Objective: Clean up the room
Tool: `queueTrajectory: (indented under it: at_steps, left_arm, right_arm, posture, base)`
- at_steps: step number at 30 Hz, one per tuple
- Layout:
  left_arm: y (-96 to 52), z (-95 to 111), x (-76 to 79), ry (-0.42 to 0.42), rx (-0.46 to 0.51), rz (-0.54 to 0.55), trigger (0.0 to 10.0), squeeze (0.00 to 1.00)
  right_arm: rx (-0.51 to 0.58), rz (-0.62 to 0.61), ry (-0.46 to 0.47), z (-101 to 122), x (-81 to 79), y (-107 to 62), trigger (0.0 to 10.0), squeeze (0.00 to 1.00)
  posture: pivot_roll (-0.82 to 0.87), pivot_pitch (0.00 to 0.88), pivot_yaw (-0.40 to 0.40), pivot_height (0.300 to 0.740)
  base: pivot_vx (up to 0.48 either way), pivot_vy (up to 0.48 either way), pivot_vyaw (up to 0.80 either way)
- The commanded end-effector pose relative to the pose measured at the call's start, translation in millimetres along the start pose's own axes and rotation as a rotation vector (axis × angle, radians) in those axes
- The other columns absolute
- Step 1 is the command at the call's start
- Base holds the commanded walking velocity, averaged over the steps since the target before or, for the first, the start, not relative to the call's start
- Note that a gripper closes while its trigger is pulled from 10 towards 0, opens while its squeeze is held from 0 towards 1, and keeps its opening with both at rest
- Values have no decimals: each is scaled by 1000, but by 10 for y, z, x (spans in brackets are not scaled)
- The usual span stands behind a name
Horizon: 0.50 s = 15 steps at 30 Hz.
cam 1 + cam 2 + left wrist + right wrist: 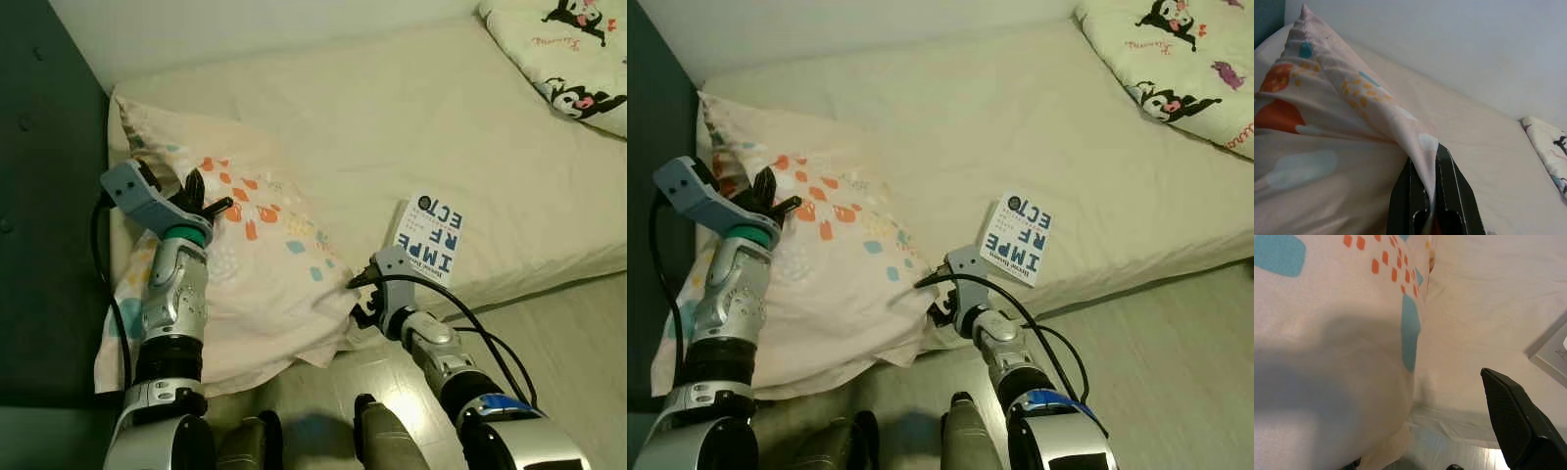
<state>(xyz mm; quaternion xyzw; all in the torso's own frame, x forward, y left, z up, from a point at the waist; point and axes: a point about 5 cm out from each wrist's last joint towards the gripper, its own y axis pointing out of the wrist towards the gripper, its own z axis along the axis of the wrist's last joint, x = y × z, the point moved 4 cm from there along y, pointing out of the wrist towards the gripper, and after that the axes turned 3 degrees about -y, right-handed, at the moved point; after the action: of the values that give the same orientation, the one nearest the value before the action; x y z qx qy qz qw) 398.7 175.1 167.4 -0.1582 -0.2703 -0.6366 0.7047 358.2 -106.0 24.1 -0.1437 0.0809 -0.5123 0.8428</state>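
Here the left gripper sits over the upper part of the pillow, which lies on the left end of the bed with its lower edge hanging over the mattress side toward the floor. In the left wrist view its two black fingers are pressed together with a fold of the pillow's patterned cover pinched between them, the cloth rising from the fingertips into a peak. Beyond that peak the pale sheet runs up to the wall.

The right gripper is low at the pillow's lower right corner, by the edge of the mattress. In the right wrist view one black finger stands apart from the pillow cover, with the sheet's edge and a strip of floor beside it; whether this gripper is open or closed I cannot tell.

Just beyond the right fingers a book with a white and blue cover lies flat on the sheet near the bed's edge. Far to the right, a cartoon-printed blanket covers the bed's corner.
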Motion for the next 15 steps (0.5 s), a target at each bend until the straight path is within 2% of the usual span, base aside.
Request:
queueTrajectory:
  at_steps: [1,4,15]
  left_arm:
    - [-13,-23,97,1,11,-45,10000,0]
    - [-18,-47,133,18,7,-56,10000,0]
    - [1,-84,247,33,5,-86,10000,0]
  right_arm:
    - [15,25,-7,24,-84,29,10000,0]
    - [18,26,-7,35,-82,32,10000,0]
    - [48,22,-7,132,-59,54,10000,0]
  posture:
    - [-136,90,93,740]
    - [-136,90,93,740]
    - [-141,79,96,740]
  base:
    - [0,0,0]
    - [0,0,0]
    - [0,390,0]
